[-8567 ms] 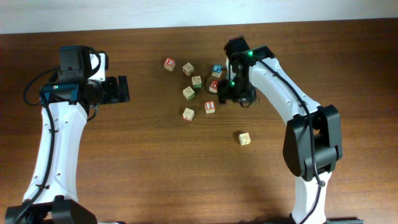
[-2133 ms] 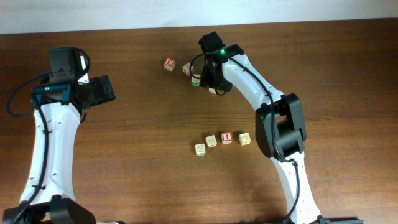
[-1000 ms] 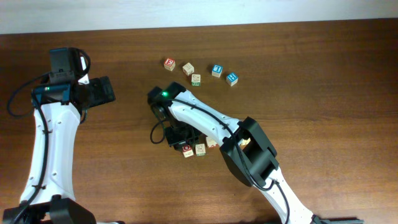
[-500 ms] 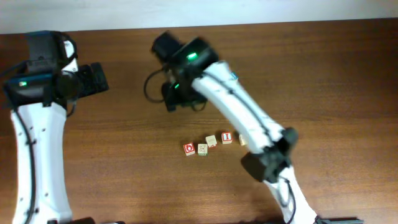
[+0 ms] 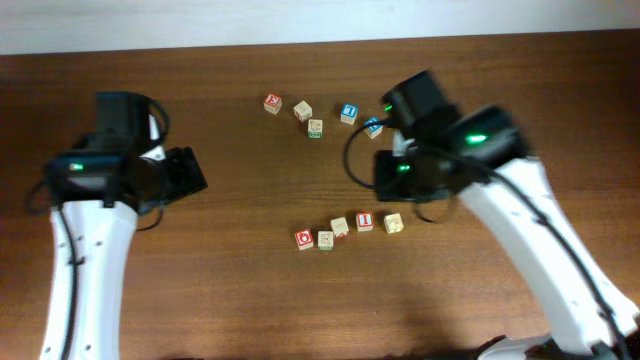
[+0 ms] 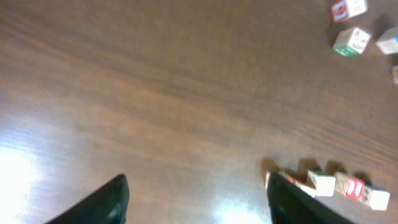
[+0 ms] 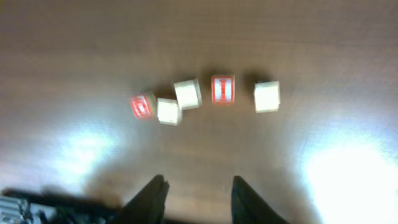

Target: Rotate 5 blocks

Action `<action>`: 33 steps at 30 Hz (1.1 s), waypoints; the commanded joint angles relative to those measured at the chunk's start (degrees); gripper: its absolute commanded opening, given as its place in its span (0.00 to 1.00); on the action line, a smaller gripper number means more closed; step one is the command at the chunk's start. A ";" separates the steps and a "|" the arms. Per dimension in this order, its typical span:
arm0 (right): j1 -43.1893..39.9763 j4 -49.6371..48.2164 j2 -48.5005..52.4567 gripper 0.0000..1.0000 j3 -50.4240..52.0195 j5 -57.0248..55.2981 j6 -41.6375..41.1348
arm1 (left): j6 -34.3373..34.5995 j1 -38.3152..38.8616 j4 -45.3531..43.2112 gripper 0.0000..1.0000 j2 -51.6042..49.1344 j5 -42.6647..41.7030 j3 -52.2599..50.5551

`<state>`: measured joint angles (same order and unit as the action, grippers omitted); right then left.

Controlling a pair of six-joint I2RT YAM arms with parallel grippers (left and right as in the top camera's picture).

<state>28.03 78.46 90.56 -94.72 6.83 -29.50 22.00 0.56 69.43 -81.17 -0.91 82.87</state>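
Five small wooden blocks lie in a loose row near the table's middle: a red-faced one [image 5: 304, 239], a pale one [image 5: 324, 239], another pale one [image 5: 340, 226], a red "I" block [image 5: 365, 221] and a beige one [image 5: 393, 223]. My right gripper [image 5: 393, 178] hovers above and behind the row, open and empty. The right wrist view shows the row ahead of that gripper [image 7: 198, 199], from the red block [image 7: 142, 105] to the beige block [image 7: 267, 96]. My left gripper [image 5: 192, 170] stands far to the left, open with nothing in it [image 6: 199, 202].
A second group of lettered cubes sits at the back: a red one [image 5: 272, 103], two pale ones [image 5: 303, 111] [image 5: 315, 127] and two blue ones [image 5: 348, 112] [image 5: 373, 127]. The blue one at the right lies just beside my right arm. Bare wooden table [image 5: 200, 280] surrounds the row.
My right arm has swung from the table's upper middle over to the right side of the row. My left arm has shifted right and slightly down. The row of blocks has stayed put.
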 commanded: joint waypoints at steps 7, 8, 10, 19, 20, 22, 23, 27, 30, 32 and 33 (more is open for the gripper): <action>1.60 -14.84 6.34 0.18 18.69 8.00 -3.78 | 8.02 13.90 -13.40 0.28 -5.77 -2.12 -19.43; 1.95 -14.64 7.06 0.17 18.69 7.98 -3.78 | 8.22 15.21 -13.44 0.25 -7.30 -2.56 -19.63; 3.32 -14.84 8.04 0.17 18.82 7.91 -3.80 | 8.22 16.48 -14.23 0.24 -9.01 -2.34 -19.63; 3.74 -15.39 11.82 0.11 18.82 3.50 -4.83 | 11.28 18.97 -18.27 0.22 -10.51 -9.66 -21.24; 4.09 -15.50 11.82 0.11 18.82 3.48 -4.83 | 11.47 19.85 -18.60 0.21 -10.67 -10.64 -21.75; 4.07 -16.85 11.82 0.15 18.82 3.37 -4.83 | 11.45 21.53 -19.54 0.16 -10.67 -11.96 -22.91; 3.80 -17.64 11.82 0.16 18.82 3.50 -4.83 | 11.45 22.21 -20.24 0.15 -10.67 -12.24 -23.61; 4.15 -19.56 11.85 0.16 18.88 8.44 -3.58 | 11.45 22.60 -22.93 0.17 -10.67 -12.26 -26.34; 7.26 -21.70 12.39 0.15 19.34 8.39 -5.60 | 11.43 22.53 -25.86 0.20 -10.67 -10.36 -27.02; 9.16 -23.93 13.05 0.15 20.15 8.41 -7.52 | 11.41 20.11 -26.80 0.23 -10.67 -5.35 -27.02; 10.23 -25.75 13.79 0.15 20.65 8.39 -7.52 | 11.39 17.99 -27.28 0.23 -10.67 -5.27 -27.02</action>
<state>36.25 54.92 102.59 -75.53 14.72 -35.35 33.06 22.52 43.03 -91.50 -10.02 56.29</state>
